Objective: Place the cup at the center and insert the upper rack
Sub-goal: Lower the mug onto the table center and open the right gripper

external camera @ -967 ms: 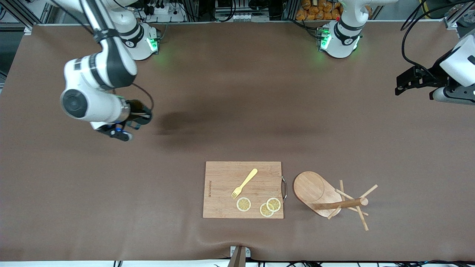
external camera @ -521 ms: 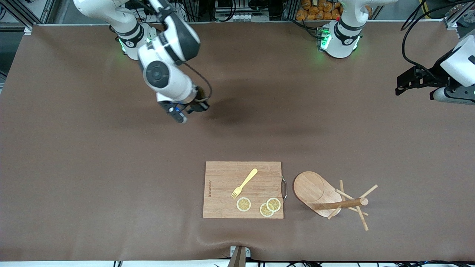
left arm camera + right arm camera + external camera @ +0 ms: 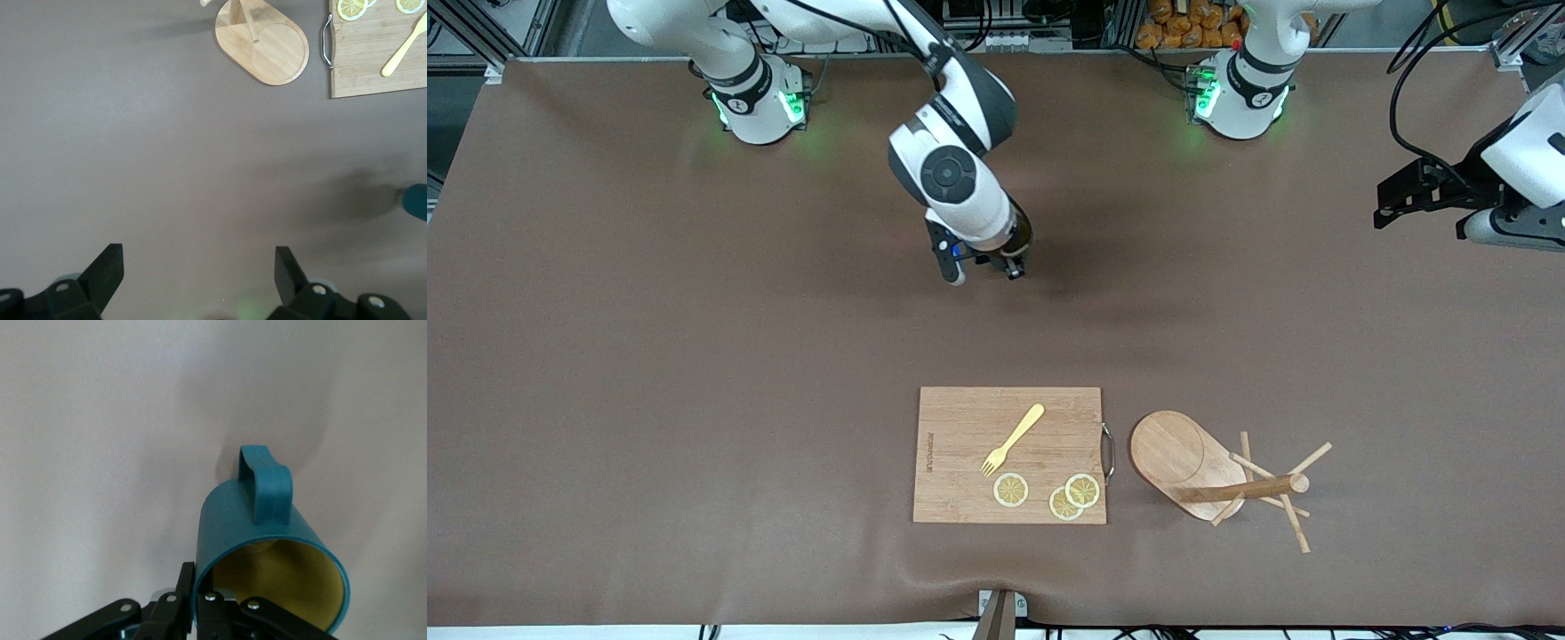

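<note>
Front view shows the right gripper (image 3: pixel 989 265) hanging over the bare brown table (image 3: pixel 694 400), roughly midway between the two arm bases, with the small teal-green ribbed mug with a loop handle, the cup (image 3: pixel 1017 233), pinched at its rim. The right wrist view makes the hold plain: the fingers (image 3: pixel 200 603) clamp the wall of the cup (image 3: pixel 267 553), one inside the yellowish interior and one outside, and the cup is off the surface with its handle turned away from the gripper.

The step in hand looks like setting the cup down at the table's centre. To do it well, I judge the arm should come down straight and slowly until the cup's bottom sits flat, then release only once it rests, and lift clear vertically so the fingers do not drag the rim or tip it. It should land well apart from the rectangular wooden cutting board (image 3: pixel 1009 453), which lies nearer the front camera.

The light wooden mug tree with an oval base, the upper rack (image 3: pixel 1218 480), stands upright just beside the board's metal handle, toward the left arm's end. The left gripper (image 3: pixel 198 277) waits high over that end of the table, its fingers spread wide and holding nothing.
</note>
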{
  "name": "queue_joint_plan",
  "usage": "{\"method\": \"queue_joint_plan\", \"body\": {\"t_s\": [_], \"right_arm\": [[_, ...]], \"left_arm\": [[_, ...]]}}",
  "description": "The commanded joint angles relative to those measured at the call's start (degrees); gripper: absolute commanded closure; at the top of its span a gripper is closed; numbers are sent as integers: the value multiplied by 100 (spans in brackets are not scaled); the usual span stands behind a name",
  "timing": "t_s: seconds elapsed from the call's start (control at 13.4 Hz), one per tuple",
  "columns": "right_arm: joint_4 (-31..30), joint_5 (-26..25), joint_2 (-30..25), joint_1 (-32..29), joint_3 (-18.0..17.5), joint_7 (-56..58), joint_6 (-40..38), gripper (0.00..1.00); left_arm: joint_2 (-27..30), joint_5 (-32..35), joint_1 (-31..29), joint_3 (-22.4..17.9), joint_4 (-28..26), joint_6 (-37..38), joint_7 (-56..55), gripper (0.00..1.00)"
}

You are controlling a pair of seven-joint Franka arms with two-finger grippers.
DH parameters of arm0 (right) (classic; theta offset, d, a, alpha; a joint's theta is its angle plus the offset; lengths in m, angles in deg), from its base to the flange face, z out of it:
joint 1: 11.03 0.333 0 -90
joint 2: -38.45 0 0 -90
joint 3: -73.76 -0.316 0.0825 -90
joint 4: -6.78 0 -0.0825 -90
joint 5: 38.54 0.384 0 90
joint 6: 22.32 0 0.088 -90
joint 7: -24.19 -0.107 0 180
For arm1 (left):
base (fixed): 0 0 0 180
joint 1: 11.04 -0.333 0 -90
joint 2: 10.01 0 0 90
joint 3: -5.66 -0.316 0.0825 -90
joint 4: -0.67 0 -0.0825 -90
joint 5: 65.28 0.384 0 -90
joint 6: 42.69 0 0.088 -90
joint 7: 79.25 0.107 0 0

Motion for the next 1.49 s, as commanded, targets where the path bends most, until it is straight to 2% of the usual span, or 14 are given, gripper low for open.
{"method": "queue_joint_plan", "body": {"t_s": [0.0, 0.6, 0.67, 0.74, 0.82, 0.97, 1.26, 1.41], "right_arm": [[308, 119, 266, 28, 99, -528, 141, 100], [308, 110, 530, 152, 99, -679, 335, 100], [308, 110, 530, 160, 99, -670, 326, 90], [308, 110, 530, 134, 99, -661, 317, 55], [308, 102, 530, 169, 99, -670, 308, 1], [342, 110, 434, 125, 108, -661, 169, 0], [1342, 128, 399, -269, 143, -679, -1683, 0], [1678, 119, 137, -603, 152, -591, -2369, 0]], "left_arm": [[-1, -119, -50, 5, 14, 8, 121, 0], [-1, -93, -24, 5, 5, 34, 113, 0], [-1, -84, -24, 5, -3, 34, 113, 0], [-10, -75, -41, 5, -12, 34, 113, 0], [-19, -66, -50, 5, -21, 34, 113, 0], [-62, -40, -59, -12, -12, 26, 113, 0], [-89, 145, 3, 127, -21, 78, -19, 0], [-80, 83, -24, 128, 5, 78, -37, 0]]}}
